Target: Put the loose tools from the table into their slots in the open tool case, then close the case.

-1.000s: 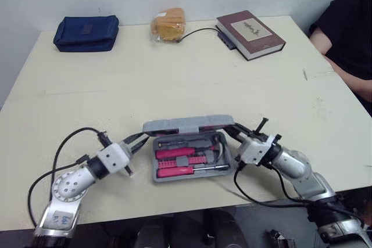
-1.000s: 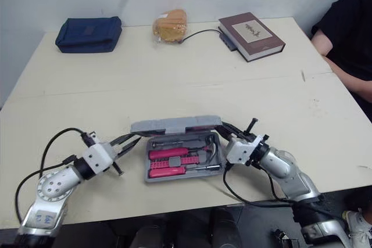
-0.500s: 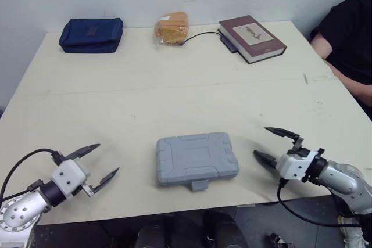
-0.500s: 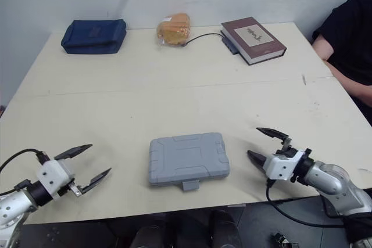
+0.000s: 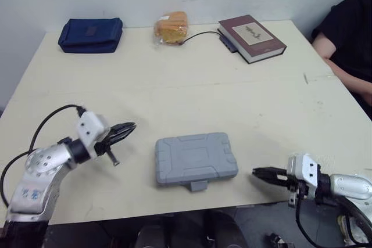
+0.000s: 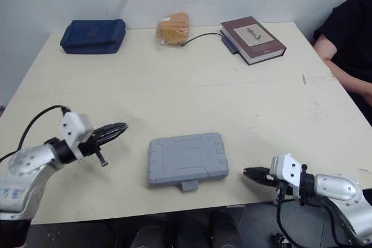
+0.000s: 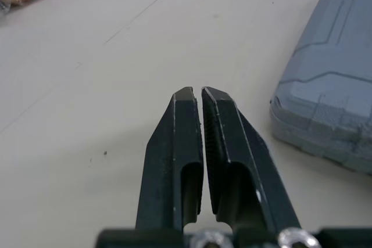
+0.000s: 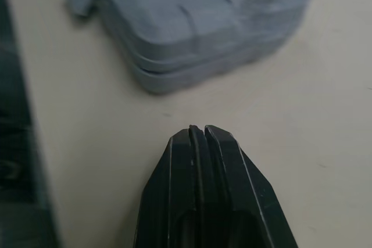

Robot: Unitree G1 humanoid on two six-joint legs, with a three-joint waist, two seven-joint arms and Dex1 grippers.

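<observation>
Tool case (image 5: pixel 196 160), lid down: likely rigid, weighty, slick; grip its edges; left gripper (image 5: pixel 130 126) at 10 o'clock, right gripper (image 5: pixel 256 172) at 4 o'clock, both pinched together, empty.

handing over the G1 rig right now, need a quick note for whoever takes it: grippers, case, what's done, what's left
Left gripper: fingers shut, empty, low over the table, to the left of the tool case and clear of it.
Right gripper: fingers shut, empty, to the case's right, not touching it.
The tool case lies flat near the table's front edge, lid down, latch tab facing the robot.
Done: case closed.
Left: probably only a latch check; I cannot tell whether it has snapped.
</observation>
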